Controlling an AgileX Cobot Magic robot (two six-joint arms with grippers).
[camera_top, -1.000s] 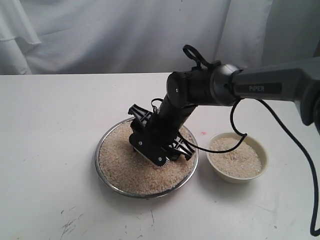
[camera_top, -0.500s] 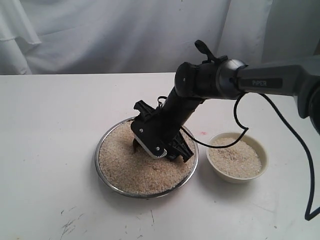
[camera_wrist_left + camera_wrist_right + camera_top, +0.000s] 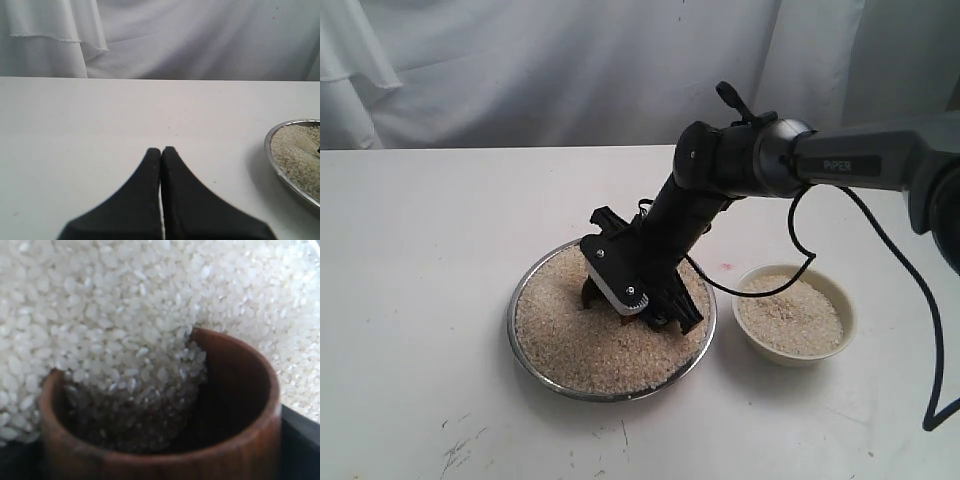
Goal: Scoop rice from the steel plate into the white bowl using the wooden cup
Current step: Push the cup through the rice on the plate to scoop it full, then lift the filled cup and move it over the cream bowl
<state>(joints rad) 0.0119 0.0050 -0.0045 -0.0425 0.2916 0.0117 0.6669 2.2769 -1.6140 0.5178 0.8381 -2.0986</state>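
The steel plate (image 3: 517,300) sits mid-table, filled with rice (image 3: 570,335). My right gripper (image 3: 610,295) reaches down into it, shut on the wooden cup (image 3: 590,295), of which only a brown sliver shows past the gripper. The right wrist view shows the wooden cup (image 3: 240,405) tipped on its side, its mouth dug into the rice (image 3: 100,315), with grains spilling inside. To the plate's right stands the white bowl (image 3: 845,300), holding rice. The left gripper (image 3: 161,150) is shut and empty, hovering over bare table with the steel plate (image 3: 272,160) off to one side.
A black cable (image 3: 790,270) loops from the right arm down near the bowl's rim. White cloth (image 3: 520,70) hangs behind the table. Dark scuff marks (image 3: 455,455) lie near the front edge.
The right gripper has turned the cup in the rice, staying at about the same place and depth.
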